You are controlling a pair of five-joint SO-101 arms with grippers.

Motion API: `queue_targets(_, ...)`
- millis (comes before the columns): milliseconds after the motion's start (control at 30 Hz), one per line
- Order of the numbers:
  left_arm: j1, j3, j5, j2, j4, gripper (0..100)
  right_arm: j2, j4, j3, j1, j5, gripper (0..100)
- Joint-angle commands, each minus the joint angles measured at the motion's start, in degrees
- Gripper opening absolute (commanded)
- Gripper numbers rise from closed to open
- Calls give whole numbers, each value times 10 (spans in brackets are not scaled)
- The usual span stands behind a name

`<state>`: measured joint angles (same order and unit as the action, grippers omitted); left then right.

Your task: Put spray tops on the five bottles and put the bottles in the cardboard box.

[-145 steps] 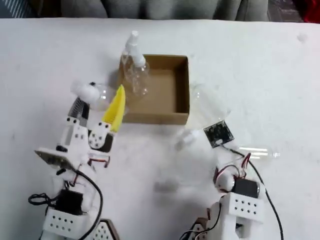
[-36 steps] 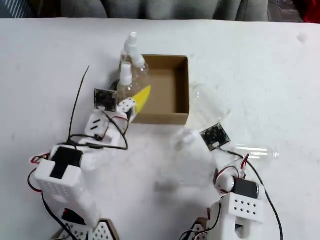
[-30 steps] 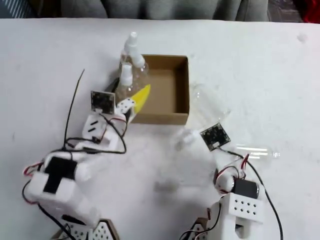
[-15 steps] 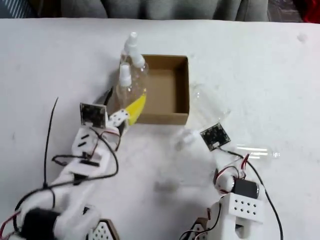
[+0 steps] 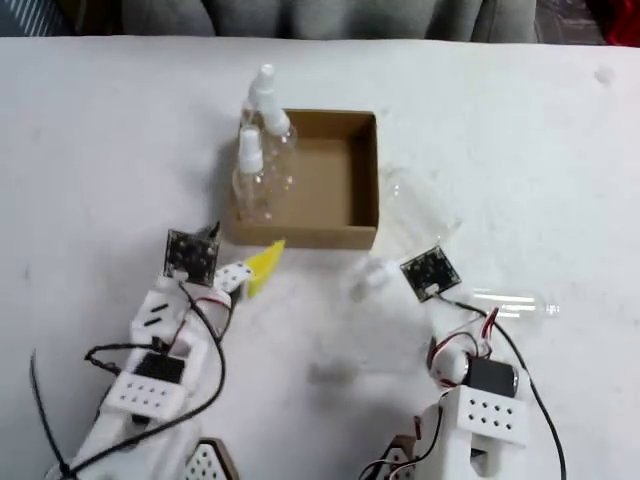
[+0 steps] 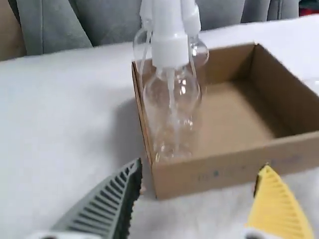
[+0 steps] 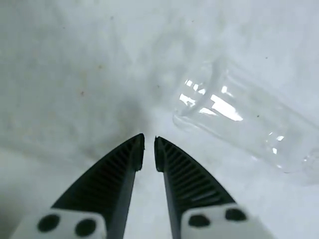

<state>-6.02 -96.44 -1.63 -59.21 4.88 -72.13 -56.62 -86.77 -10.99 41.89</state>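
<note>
The left claw (image 5: 245, 250), fingers spread and holding nothing, hangs at lower left of the overhead frame, just short of the cardboard box (image 5: 360, 170) at upper centre of the white table (image 5: 520, 120). A capped bottle (image 5: 250, 180) stands upright against the box's left wall, straight ahead of the claw's gap (two more capped bottles stand behind it at the back corner). The right claw (image 7: 148, 142) is pressed nearly together on nothing, an uncapped bottle (image 7: 239, 119) lying just beyond its tips.
</note>
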Motion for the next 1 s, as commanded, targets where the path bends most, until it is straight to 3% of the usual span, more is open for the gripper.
queue_targets(0, 6, -5, -2, -134, -176, 325, -5, 9, 4, -4, 4, 15)
queue_targets(267, 6, -10, -1, -307, -435, 324, -5, 6, 4, -7, -3, 15)
queue_targets(467, 6, -10, -5, -376, -585, 324, -5, 0, 23, -11, -58, 15)
queue_targets(600, 6, -10, -6, -378, -616, 324, -5, -43, 91, -51, -49, 15)
queue_targets(733, 6, -10, -6, -378, -618, 324, 0, -121, 194, -89, 8, 15)
queue_targets(967, 7, -10, -6, -378, -633, 323, 18, -172, 306, -127, 11, 15)
